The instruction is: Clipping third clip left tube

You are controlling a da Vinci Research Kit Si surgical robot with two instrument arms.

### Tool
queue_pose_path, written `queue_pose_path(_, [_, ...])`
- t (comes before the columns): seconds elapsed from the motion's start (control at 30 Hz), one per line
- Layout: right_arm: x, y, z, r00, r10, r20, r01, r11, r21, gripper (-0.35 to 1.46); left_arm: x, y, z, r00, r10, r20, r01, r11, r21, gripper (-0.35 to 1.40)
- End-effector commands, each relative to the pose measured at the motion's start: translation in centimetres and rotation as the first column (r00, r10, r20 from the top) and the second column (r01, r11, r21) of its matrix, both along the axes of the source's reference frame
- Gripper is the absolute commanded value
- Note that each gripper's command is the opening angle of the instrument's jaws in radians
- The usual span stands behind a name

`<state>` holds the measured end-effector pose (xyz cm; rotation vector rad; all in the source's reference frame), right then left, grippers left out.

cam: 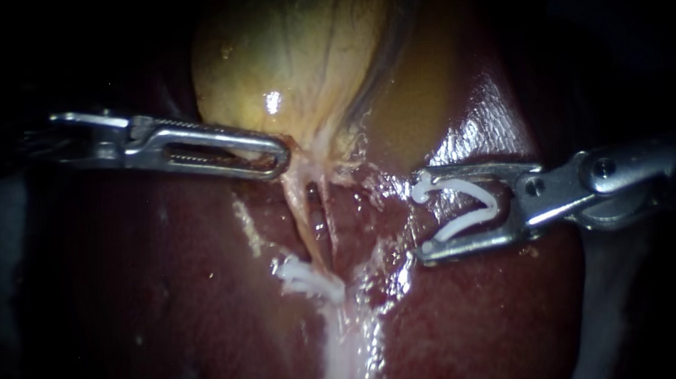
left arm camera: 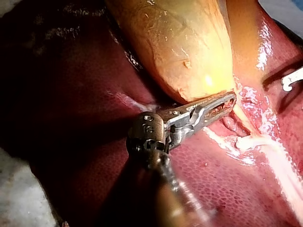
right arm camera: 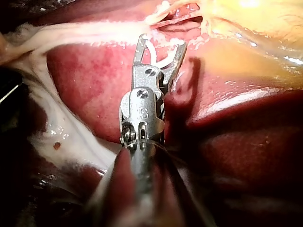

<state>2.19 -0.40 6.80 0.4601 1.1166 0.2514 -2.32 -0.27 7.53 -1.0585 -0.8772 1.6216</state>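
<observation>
L instrument (cam: 273, 153): jaws clamped narrow on lower edge of gallbladder (cam: 288, 56), just above left tube (cam: 301, 209). R instrument (cam: 423, 220): jaws spread wide, holding an open white clip (cam: 491, 205) seated between them and touching both. It sits over liver (cam: 470, 320), beside left tube but clear of it. Lower on that tube, placed clips (cam: 305, 279).
</observation>
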Motion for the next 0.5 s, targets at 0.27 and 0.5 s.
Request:
queue_pose_path(0.27, [0.01, -0.01, 0.0, 1.0, 0.007, 0.004, -0.007, 1.0, 0.016, 0.5, 0.09, -0.09, -0.21, 1.0, 0.003, -0.002, -0.003, 1.0, -0.008, -0.35])
queue_pose_path(0.5, [0.04, -0.01, -0.01, 0.9998, 0.017, 0.011, -0.017, 0.999, 0.037, 0.5, 0.1, -0.09, -0.22, 1.0, 0.002, -0.003, -0.002, 1.0, -0.013, -0.35])
